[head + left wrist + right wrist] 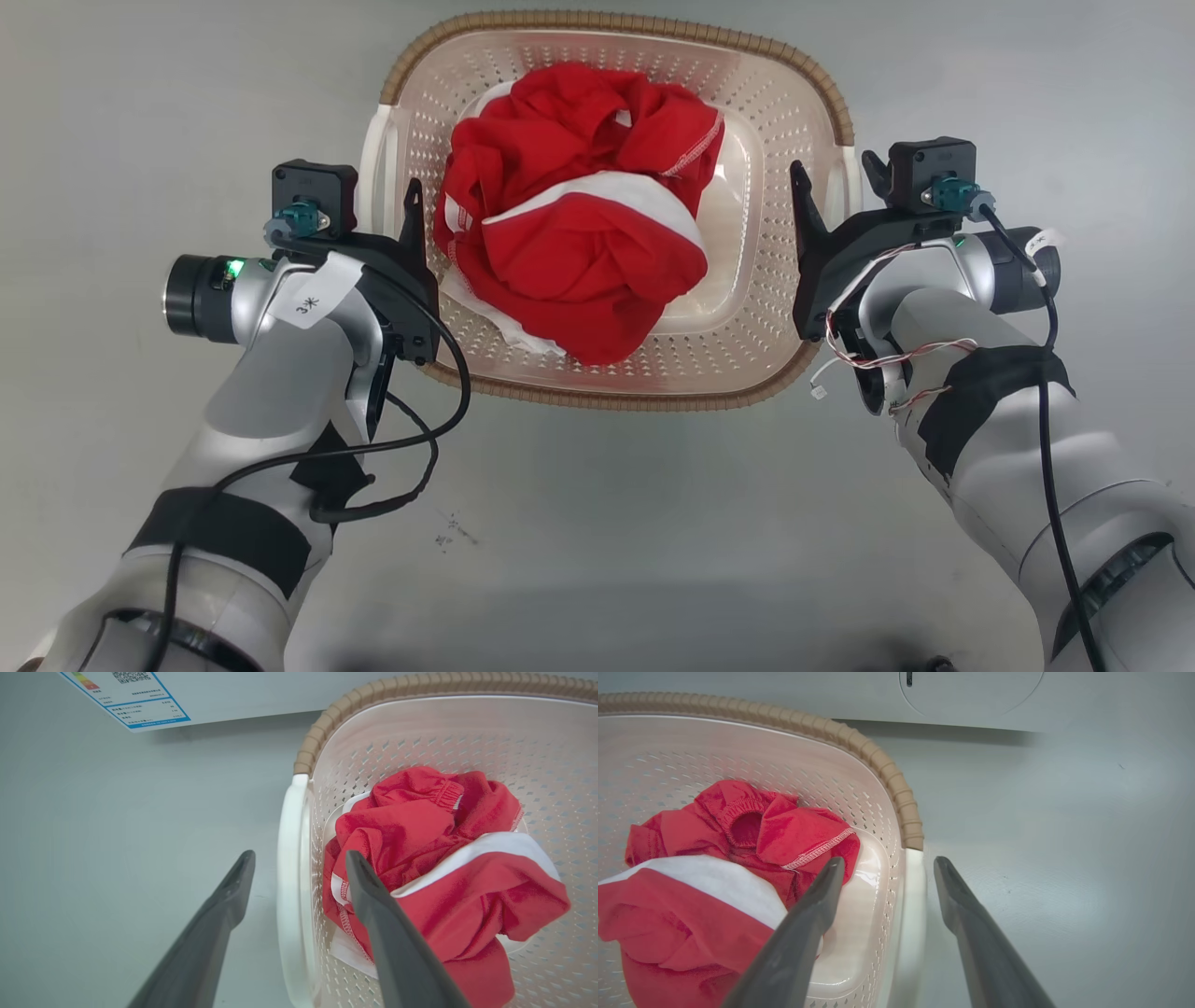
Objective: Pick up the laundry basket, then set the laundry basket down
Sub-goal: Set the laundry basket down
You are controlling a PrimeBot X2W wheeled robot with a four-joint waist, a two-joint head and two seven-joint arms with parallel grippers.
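Grey floor (597, 523) lay under everything, with a pale appliance front (971, 700) beyond it. On the floor, between the two arms, sat the laundry basket (766, 308), mouth upward, its long axis running left to right across the head view and a white handle at each short end. A crumpled red garment (579, 252) with a white band filled its middle. The left tool (300, 855) stood open, fingers straddling the left handle (289, 896) without clamping it. The right tool (889, 858) was likewise open astride the right handle (913, 896).
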